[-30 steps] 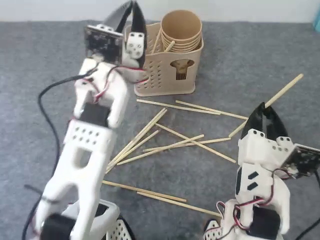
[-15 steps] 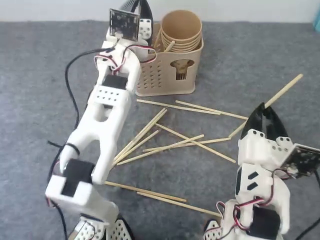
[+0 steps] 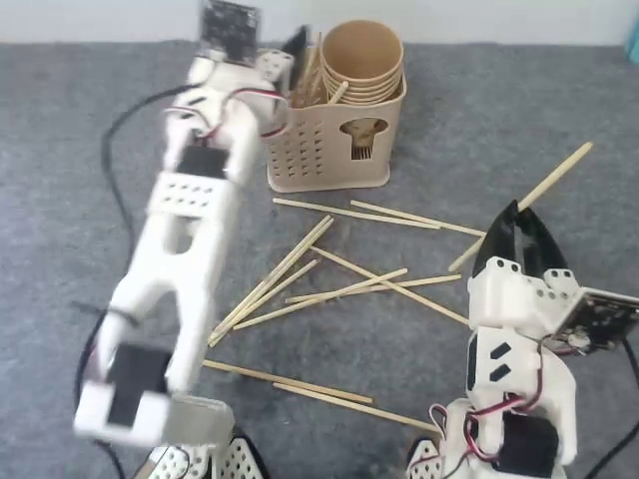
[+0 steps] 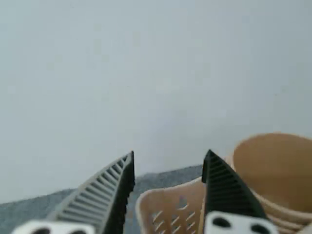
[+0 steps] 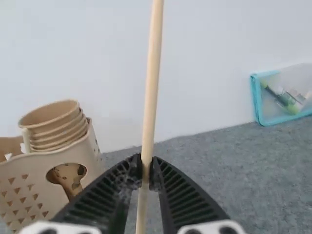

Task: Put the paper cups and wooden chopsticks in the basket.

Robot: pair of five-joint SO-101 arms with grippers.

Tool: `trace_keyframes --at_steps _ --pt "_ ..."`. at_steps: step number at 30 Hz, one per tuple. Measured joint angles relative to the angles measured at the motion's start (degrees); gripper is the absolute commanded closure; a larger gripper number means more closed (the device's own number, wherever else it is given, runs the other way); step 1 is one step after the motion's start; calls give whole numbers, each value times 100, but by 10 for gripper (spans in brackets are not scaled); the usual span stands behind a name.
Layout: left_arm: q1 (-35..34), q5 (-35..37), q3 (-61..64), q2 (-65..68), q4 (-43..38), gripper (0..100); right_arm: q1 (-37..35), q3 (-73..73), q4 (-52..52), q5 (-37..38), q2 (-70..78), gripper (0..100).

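Over the basket's (image 3: 334, 150) corner, your left tool (image 4: 170, 155) gapes empty beside the stacked paper cups (image 3: 361, 55). Well apart from the basket, your right tool (image 5: 146, 168) pinches one chopstick (image 5: 152, 73), likely for carrying over; loose chopsticks (image 3: 354, 213) litter the desk (image 3: 499, 120).

I work over a tabletop (image 3: 539, 110) covered in grey, felt-like cloth that runs all the way to the far edge. There a plain pale wall (image 5: 219, 39) rises, softly and evenly lit. At the far right, against that wall, stands a clear box (image 5: 283, 95) with a teal rim.
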Motion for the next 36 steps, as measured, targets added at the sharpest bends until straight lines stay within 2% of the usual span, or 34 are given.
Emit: trace_keyframes --at_steps 5,8,10,13,15,18,22,27,30,36 --pt "-607 0 0 -1442 2409 845 -18 0 -589 0 0 991" --pt "-844 44 193 -2154 3684 873 -334 0 -1020 0 0 991" --pt "-1011 273 554 -2558 4149 878 -580 -9 -1363 0 79 991" --pt "-1301 756 1380 -3182 4255 878 -853 -229 -1855 0 589 991" --pt "-1486 1046 2084 -3604 4105 878 -985 -510 -2092 0 1020 991" --pt "-1688 1538 3253 -4167 3411 878 -1037 -1011 -2462 0 1802 991" --pt "-1670 2075 4897 -4642 1864 878 -1336 -1670 -3182 0 2954 990" --pt "-1371 2119 6286 -4703 -105 879 -1802 -2321 -3938 0 4167 989" --pt "-1327 2004 6400 -4712 -422 879 -2189 -2629 -4396 0 4844 989" --pt "-1248 1582 6541 -4712 -527 878 -2716 -3622 -5081 237 6593 989"
